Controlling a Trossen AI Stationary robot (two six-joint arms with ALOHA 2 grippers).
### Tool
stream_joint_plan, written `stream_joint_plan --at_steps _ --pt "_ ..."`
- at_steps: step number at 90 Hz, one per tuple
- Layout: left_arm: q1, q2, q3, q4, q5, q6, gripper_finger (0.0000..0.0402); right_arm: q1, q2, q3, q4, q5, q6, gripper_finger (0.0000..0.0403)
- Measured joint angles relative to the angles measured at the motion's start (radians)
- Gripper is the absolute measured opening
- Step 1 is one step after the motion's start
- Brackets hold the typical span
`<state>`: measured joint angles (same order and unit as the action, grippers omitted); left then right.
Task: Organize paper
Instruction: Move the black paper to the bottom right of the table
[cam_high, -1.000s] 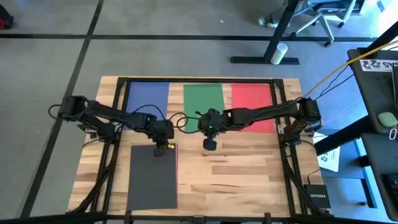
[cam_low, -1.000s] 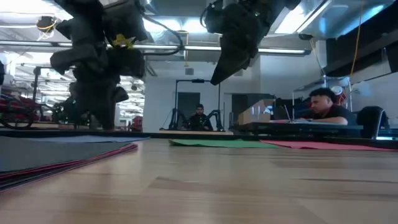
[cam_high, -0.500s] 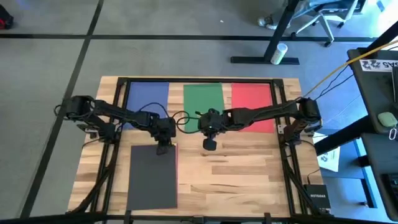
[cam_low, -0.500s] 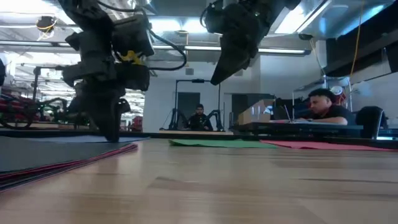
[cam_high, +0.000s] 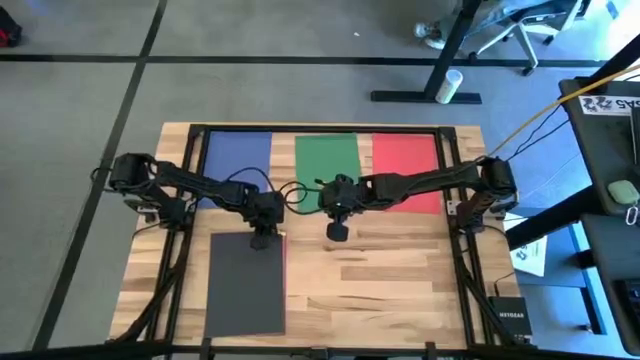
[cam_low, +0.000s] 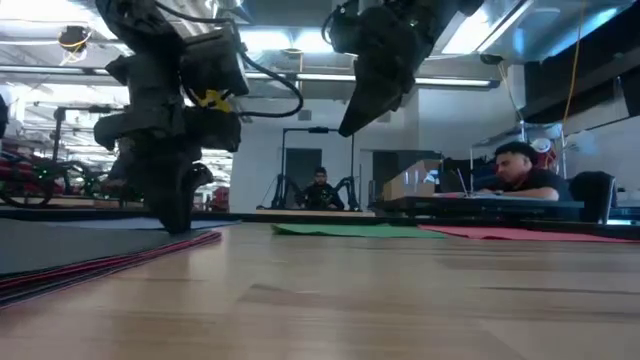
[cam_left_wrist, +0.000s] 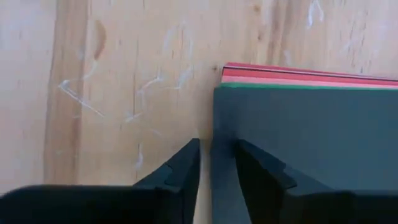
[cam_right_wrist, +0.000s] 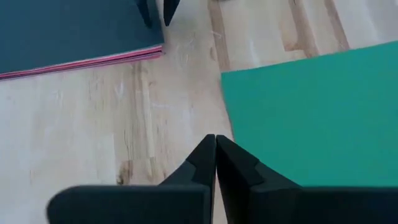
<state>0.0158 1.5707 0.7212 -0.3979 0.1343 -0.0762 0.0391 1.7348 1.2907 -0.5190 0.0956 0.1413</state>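
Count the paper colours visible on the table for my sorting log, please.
Blue sheet: 1
Green sheet: 1
Red sheet: 1
Dark grey top sheet of stack: 1
Stack edges below it, red, pink, green: count unclear
Total countable: 4

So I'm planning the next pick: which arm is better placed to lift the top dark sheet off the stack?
The left. Its hand is down at the dark sheet's far edge, fingers slightly apart astride it. The right hand hangs shut above bare table by the green sheet.
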Motion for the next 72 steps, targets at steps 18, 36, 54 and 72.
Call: stream_joint_plan --at_steps 18,36,54,72 --pt "0.0 -0.01 0.0 -0.007 0.023 0.0 0.0006 0.0 0.0 0.0 0.0 0.0 -0.011 0.0" --pt "-0.003 -0.024 0.022 -0.026 0.052 -0.024 0.0001 0.0 0.0 0.0 -0.003 0.001 -0.011 0.0" --pt "-0.01 -0.029 0.083 -0.017 0.095 -0.055 0.0 0.001 0.0 0.0 -0.045 0.0 -0.011 0.0" --pt "-0.012 -0.029 0.128 -0.006 0.102 -0.114 0.0 0.017 -0.011 0.0 -0.096 0.009 -0.011 0.0"
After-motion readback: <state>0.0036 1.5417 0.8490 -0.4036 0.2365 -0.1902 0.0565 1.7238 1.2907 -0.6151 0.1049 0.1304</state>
